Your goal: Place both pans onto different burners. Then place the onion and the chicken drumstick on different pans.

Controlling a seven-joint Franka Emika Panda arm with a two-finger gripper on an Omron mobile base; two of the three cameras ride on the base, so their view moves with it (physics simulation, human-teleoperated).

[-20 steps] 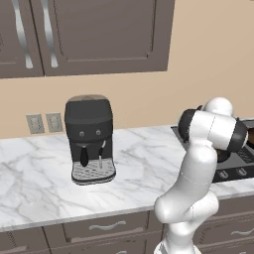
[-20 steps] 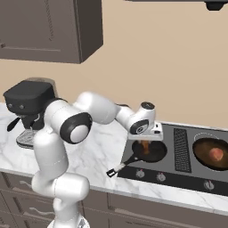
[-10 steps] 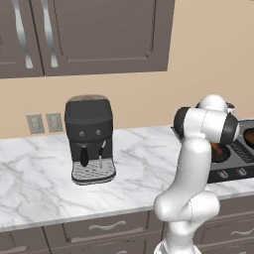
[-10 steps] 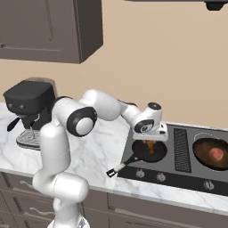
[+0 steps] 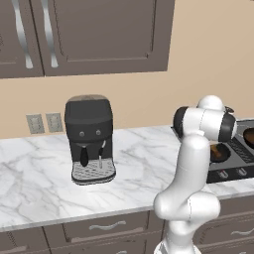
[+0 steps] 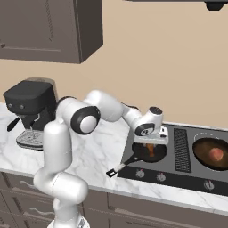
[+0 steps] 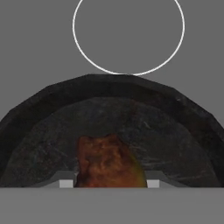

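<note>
gripper (image 7: 107, 181): pinching chicken drumstick (image 7: 107, 162) between its tips, bottom centre of hand view | black pan (image 7: 109, 109): directly beneath | burner (image 7: 128, 26): upper centre, beyond pan rim

**Arm carries the drumstick down over the black pan**

Over the last second the gripper (image 6: 150, 146) moves rightward and lower, staying over the black pan (image 6: 149, 153). The chicken drumstick (image 6: 151, 149) clamped between its fingers travels with it and now hangs just above the pan's floor, seen in the hand view as a brown lump (image 7: 109, 162) against the dark pan interior (image 7: 175, 144). In the left base view the upper arm shifts slightly left.
</note>
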